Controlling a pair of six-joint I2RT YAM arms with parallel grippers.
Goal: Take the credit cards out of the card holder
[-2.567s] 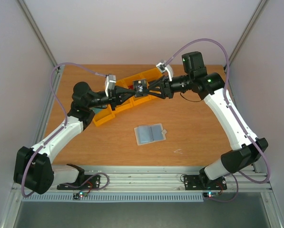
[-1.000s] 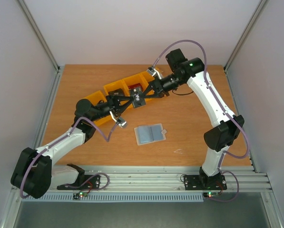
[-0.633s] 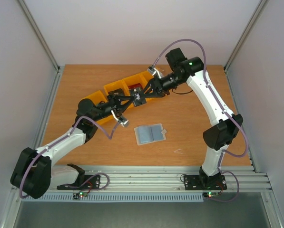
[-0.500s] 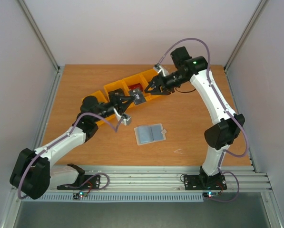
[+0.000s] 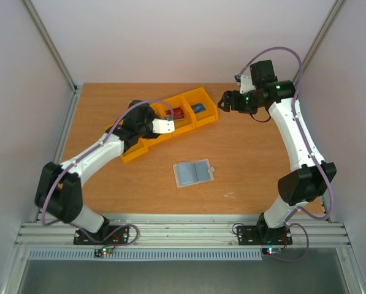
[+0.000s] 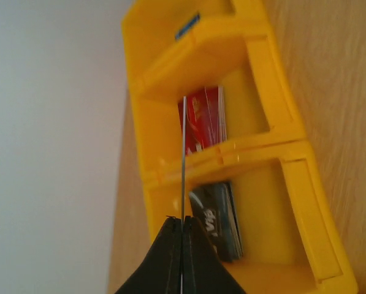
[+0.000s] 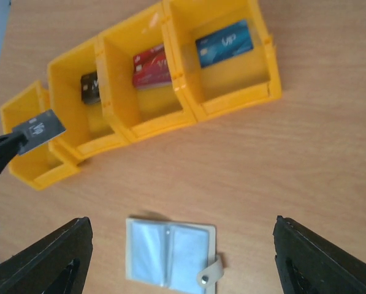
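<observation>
Table (image 7: 330,141): wood-grain top, smooth, matt to faint satin. Yellow bins (image 7: 238,101): moulded plastic, smooth walls with a soft sheen; blue card (image 7: 224,43), red card (image 7: 151,67) and dark card (image 7: 40,131) read as glossy printed plastic. Card holder (image 7: 170,252): pockets pale and slightly shiny, likely clear film over a cream matt cover, though the right wrist view is too soft to settle cloth against leatherette; tab stud (image 7: 203,279) looks metallic.

Robotics lab test cell: two white-and-black robot arms (image 5: 296,138) stand bolted to aluminium rails (image 5: 183,223) at the near edge of a wooden counter (image 5: 244,165), boxed in by plain pale panels (image 5: 170,37) on metal posts (image 5: 51,43), purple cables (image 5: 274,52) looping along them, small lights (image 5: 267,250) glowing at the bases.
</observation>
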